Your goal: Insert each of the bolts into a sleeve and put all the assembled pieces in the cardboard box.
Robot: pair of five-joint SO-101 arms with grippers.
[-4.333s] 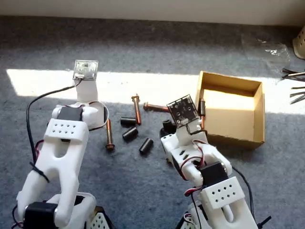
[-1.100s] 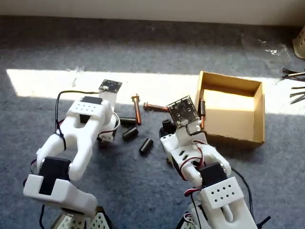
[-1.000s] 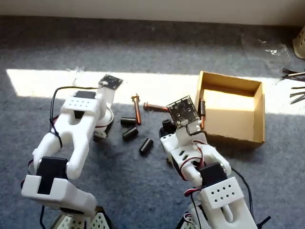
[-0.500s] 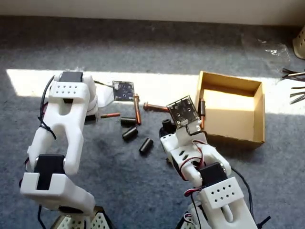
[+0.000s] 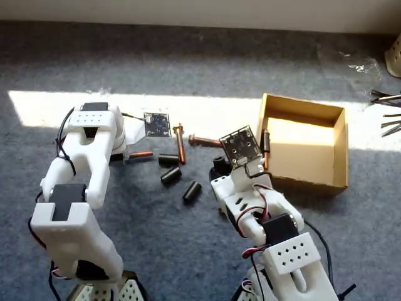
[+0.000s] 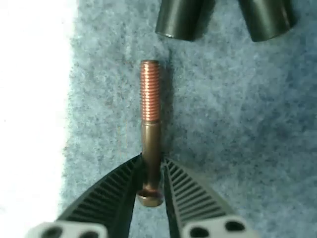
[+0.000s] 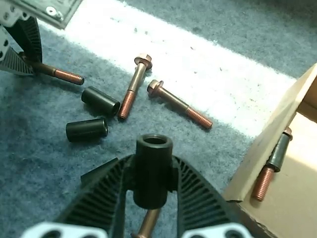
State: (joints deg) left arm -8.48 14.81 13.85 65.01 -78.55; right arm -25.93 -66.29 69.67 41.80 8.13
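The left tool point(image 6: 151, 166) is clenched on a copper bolt point(image 6: 150, 119) and grips it just above the head. The thread end sticks out past the fingers and points toward two of the loose sleeves point(image 6: 181, 20) lying near it. In the high view this bolt lies sideways, left of the middle of the frame and low by the grey carpet point(image 5: 188, 63).

The right tool point(image 7: 152, 171) is grasping a black sleeve point(image 7: 154, 163). This sleeve stands upright with its open hole facing up. A bit of another copper bolt point(image 7: 147, 224) shows just under it.

In the high view, three loose sleeves lie on the carpet near the middle of the frame, between the two arms. Just above them are two loose bolts point(image 5: 180, 143). One runs up and down in the frame and the other lies sideways to its right, with their heads near each other.

The cardboard box point(image 5: 341, 157) sits open at the right of the frame. A finished piece point(image 7: 273, 161), a bolt inside a sleeve, leans against the inside of the box's left wall.
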